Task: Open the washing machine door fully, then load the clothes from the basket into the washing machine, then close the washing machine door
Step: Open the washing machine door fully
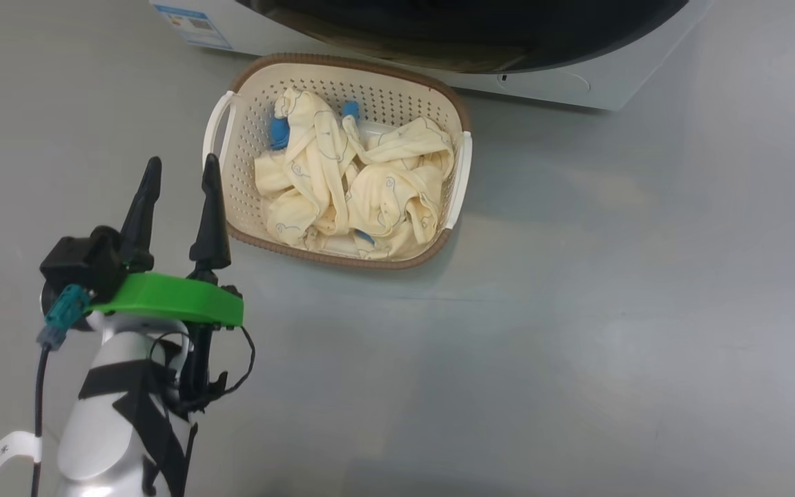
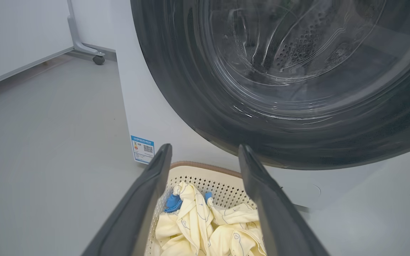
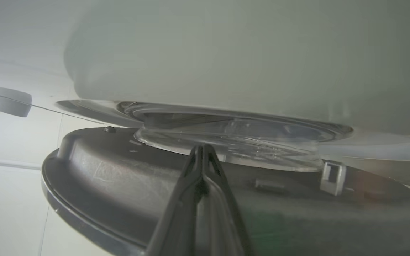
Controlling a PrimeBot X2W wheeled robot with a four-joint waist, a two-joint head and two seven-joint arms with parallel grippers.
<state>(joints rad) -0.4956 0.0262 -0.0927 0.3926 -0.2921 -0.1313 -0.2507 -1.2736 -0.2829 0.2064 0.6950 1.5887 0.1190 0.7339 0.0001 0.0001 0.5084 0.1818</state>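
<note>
Right claw pinched shut, empty, tips at the door inner face, glass bowl just ahead: push outward so it swings fully open. Left claw gaping, empty, basket of clothes just beside it; hold it out of the door's arc.

left gripper: green bracket, black fingers

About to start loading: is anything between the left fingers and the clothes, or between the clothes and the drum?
Nothing visible covers the clothes in the basket; the open left gripper hovers beside its rim. But the washing machine door hangs across the drum opening, only partly swung out, with the shut right gripper behind it.
</note>
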